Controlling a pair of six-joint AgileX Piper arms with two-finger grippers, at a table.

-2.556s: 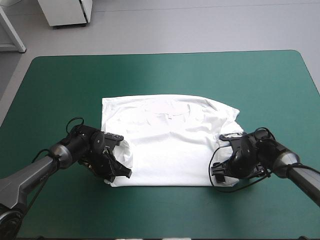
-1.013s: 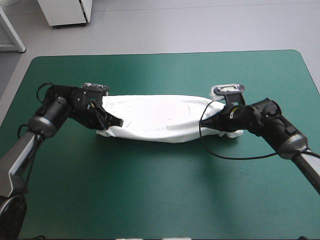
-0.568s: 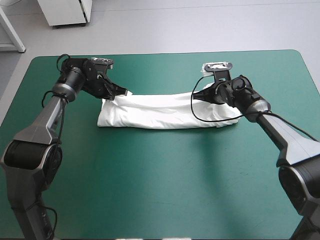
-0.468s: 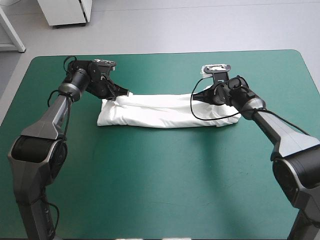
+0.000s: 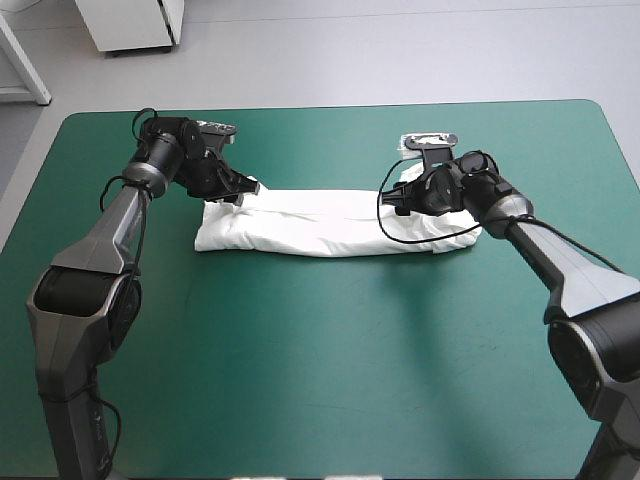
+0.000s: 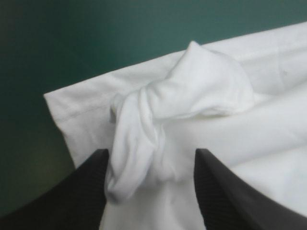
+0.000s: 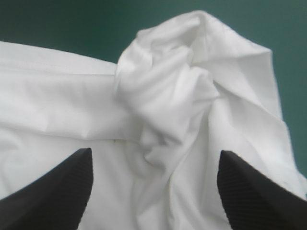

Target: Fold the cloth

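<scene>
Fingers (image 6: 88, 191) of the left gripper (image 5: 238, 190) stand apart, clamped on nothing, a twist of cloth (image 6: 158, 115) just ahead between them; the right gripper (image 5: 400, 197) is spread the same way over its own crumple (image 7: 168, 86); on the teal-green cover (image 5: 320, 380) the T-shirt (image 5: 320, 222) lies as a long folded band across the table's far half, a gripper at each end; the lengthwise fold looks done; crosswise folds into a compact bundle, and flattening both bunched ends, appear left.

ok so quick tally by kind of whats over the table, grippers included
T-shirt, white, folded into a long band: 1
Grippers, black, both open: 2 (left gripper, right gripper)
Total: 3
</scene>
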